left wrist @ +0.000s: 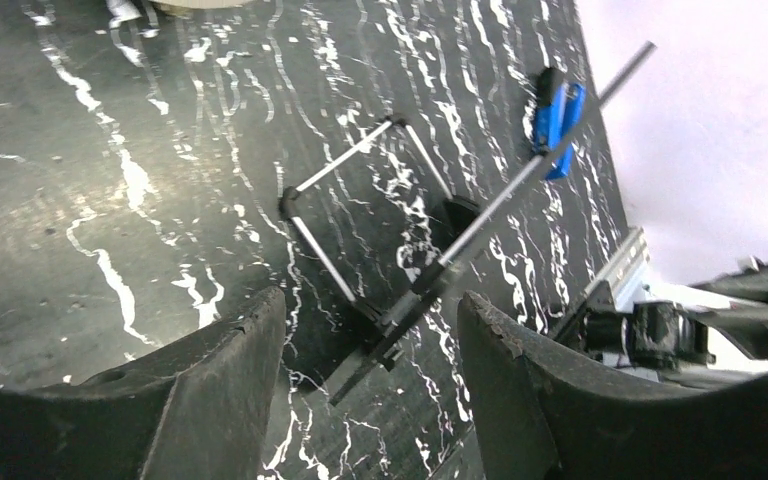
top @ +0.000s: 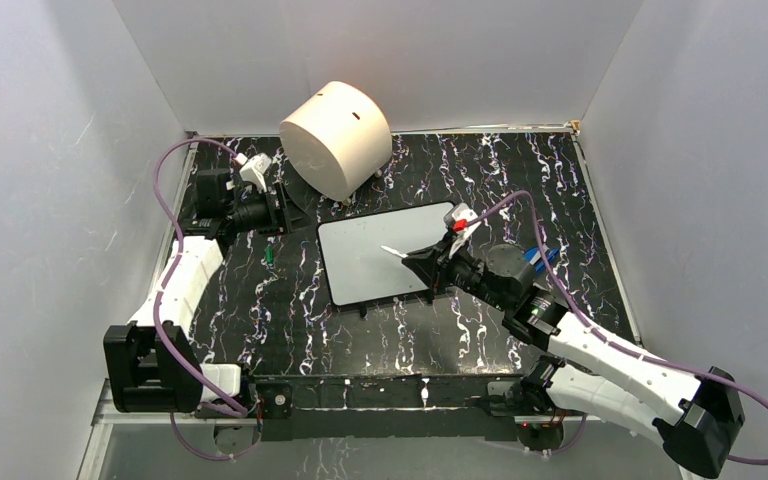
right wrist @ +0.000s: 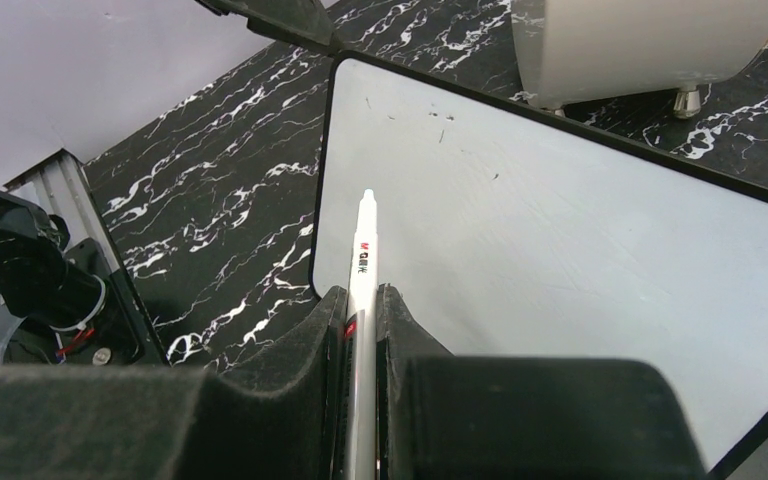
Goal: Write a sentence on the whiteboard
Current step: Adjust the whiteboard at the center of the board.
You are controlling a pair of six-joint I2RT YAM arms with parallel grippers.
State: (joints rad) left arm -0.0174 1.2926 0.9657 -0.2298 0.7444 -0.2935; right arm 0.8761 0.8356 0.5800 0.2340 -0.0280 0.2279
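White marker point(right wrist: 363, 232) clenched in your right hand point(right wrist: 360, 296) over the whiteboard point(right wrist: 580, 230), your left hand point(left wrist: 372, 302) released above the tabletop point(left wrist: 110, 180)

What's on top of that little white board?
The whiteboard shows only tiny dark specks, no writing. The right end effector holds a white pen over it, hiding part of it.

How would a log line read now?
right end effector: shut on white marker, over whiteboard | left end effector: open, empty | whiteboard: no lettering
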